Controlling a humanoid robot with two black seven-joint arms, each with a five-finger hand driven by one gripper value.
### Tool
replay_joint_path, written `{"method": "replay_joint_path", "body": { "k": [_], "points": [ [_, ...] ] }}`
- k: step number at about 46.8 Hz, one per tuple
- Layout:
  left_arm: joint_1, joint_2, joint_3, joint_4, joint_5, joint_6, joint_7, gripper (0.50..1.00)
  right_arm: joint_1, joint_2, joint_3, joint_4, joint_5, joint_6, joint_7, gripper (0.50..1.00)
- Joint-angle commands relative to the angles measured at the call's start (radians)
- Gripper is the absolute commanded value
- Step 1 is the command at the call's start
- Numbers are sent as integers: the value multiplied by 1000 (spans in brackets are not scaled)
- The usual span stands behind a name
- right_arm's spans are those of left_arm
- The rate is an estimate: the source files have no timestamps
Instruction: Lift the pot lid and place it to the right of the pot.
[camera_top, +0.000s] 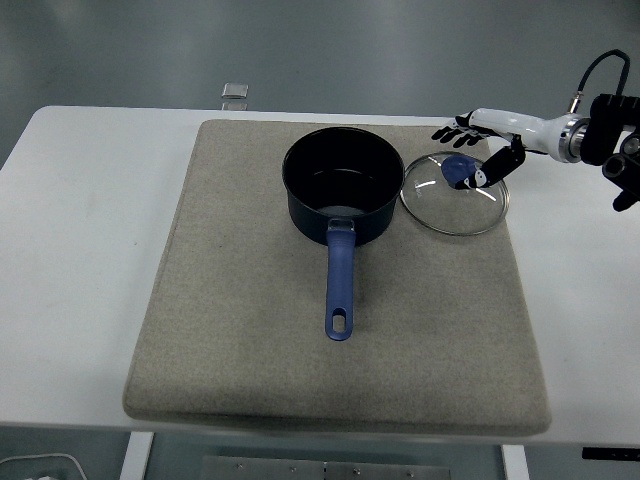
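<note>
Resting spot of pot lid (453, 195): flat on the beige mat (250, 340), just right of the pot, knob up; its left rim is very near the pot wall, cannot tell if they touch.
Lid look: clear glass disc with metal rim, blue knob (460, 168) near its far side.
Pot (342, 185): dark blue saucepan, upright and uncovered, on the far middle of the mat; inside is dark, bottom looks bare.
Pot handle (339, 285): blue, points straight at the near edge, hanging hole at its tip.
Right hand (475, 148): comes in from the right edge, white forearm shell, black fingers; sits over the far right part of the lid.
Right hand state: fingers (450, 131) spread and pointing left beyond the knob, thumb angled down beside the knob; nothing pinched, knob shows free between them. Cannot tell if the thumb tip brushes the knob.
Right arm: black wrist housing and a looped cable at the right edge, above the bare surface.
Left arm: out of view.
Mat: big rectangle covering most of the surface (80, 250), corners rounded.
Surface: white, bare strips left and right of the mat.
Small item (234, 92): grey metal clip-like piece at the far edge, behind the mat; too small to identify.
</note>
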Motion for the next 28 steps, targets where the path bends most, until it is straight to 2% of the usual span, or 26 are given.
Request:
{"method": "replay_joint_path", "body": {
  "k": [1,14,23,28],
  "points": [
    [0,0,0,0,0,0,0,1000,0,-2,0,-5,86,4,0,856],
    [0,0,0,0,0,0,0,1000,-1,-3,44,-13,399,16,2,856],
    [0,0,0,0,0,0,0,1000,-20,9,98,-51,633,28,-41,858],
    [0,0,0,0,0,0,0,1000,-23,9,98,-68,771,30,-46,858]
  ]
}}
